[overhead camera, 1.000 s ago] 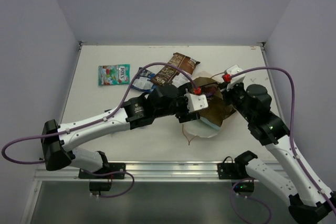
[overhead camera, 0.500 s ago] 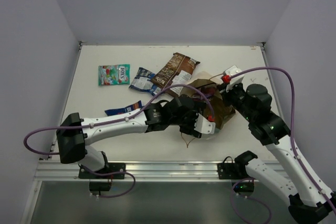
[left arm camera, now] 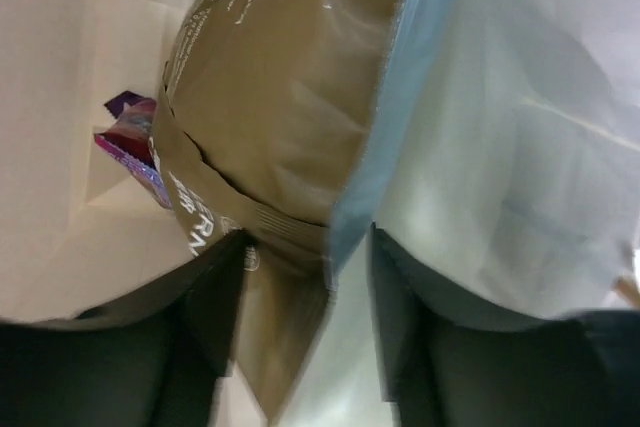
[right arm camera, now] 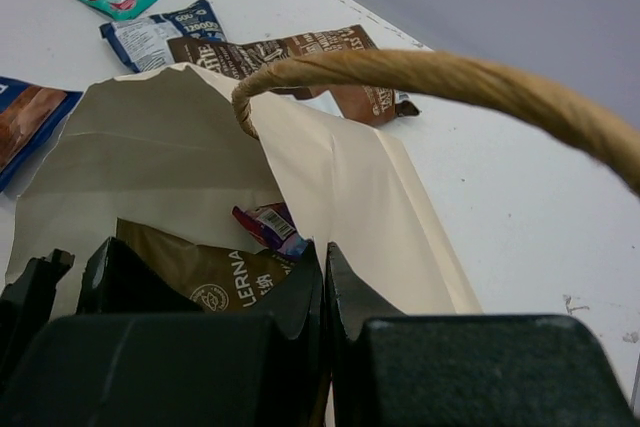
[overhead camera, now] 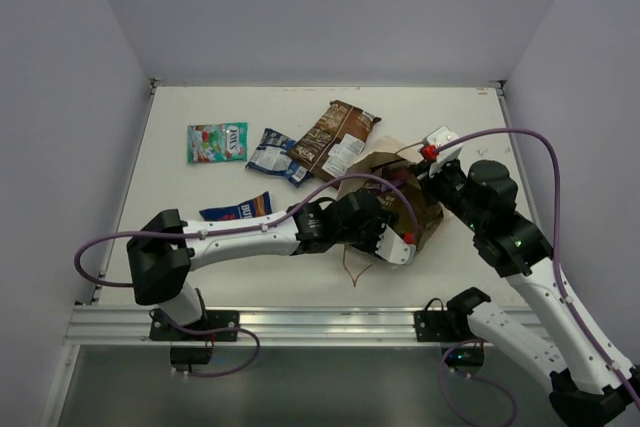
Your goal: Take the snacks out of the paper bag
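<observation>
Snacks outside the paper bag (overhead camera: 385,169), which ones?
— I count four on the table (overhead camera: 450,117): green-red packet (overhead camera: 217,142), blue-white packet (overhead camera: 272,154), dark brown-white packet (overhead camera: 335,132), blue-red packet (overhead camera: 235,210). The bag lies just right of them

What's inside?
— Olive-brown packet (left arm camera: 270,117) and, beside it, the purple packet (right arm camera: 268,227)

Grippers?
— My left gripper (left arm camera: 308,247) is in the bag mouth, fingers apart, the olive-brown packet's corner between them. My right gripper (right arm camera: 322,257) is pinched closed on the bag's cream wall, with the cord handle (right arm camera: 450,87) arching above it
</observation>
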